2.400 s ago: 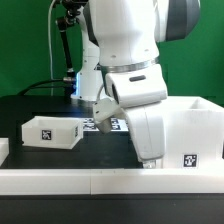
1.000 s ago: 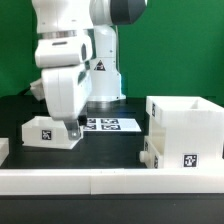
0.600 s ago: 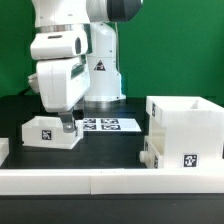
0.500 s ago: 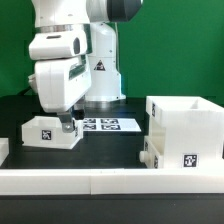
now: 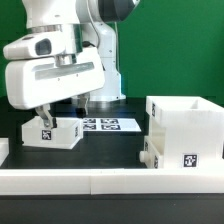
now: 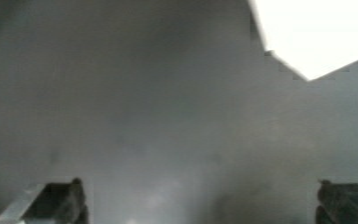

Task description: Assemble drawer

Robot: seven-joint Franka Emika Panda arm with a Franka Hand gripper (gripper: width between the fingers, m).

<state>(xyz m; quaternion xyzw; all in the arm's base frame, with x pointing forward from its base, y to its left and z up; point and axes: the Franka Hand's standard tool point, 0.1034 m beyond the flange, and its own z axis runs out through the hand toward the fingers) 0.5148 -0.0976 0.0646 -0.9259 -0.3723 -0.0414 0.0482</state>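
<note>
Arm (image 5: 60,60) comes first, white and bulky, filling the upper part of the exterior view's left, with its wrist turned over the dark worktop (image 5: 110,150). Next in size we see the housing (image 5: 185,118), an open-topped white cube at the exterior view's right, well apart from the arm. A long low white rail (image 5: 100,182) runs across the front edge. Low at the housing's left side sits the second tray (image 5: 170,155) with its tags facing left; we cannot tell how far it sits inside. The left tray (image 5: 55,134), also tagged, rests on the worktop at the exterior view's left, with the marker board (image 5: 108,125) lying flat between it and the housing, farther back.

Smallest are the fingers (image 5: 46,117), hanging just above the left tray's near corner; from here we cannot tell whether they touch it. In the wrist view the fingers (image 6: 55,203) stand wide apart with only blurred dark worktop between them, gripping nothing. A blurred white corner (image 6: 327,35) shows beyond them; we cannot tell which part it is.
</note>
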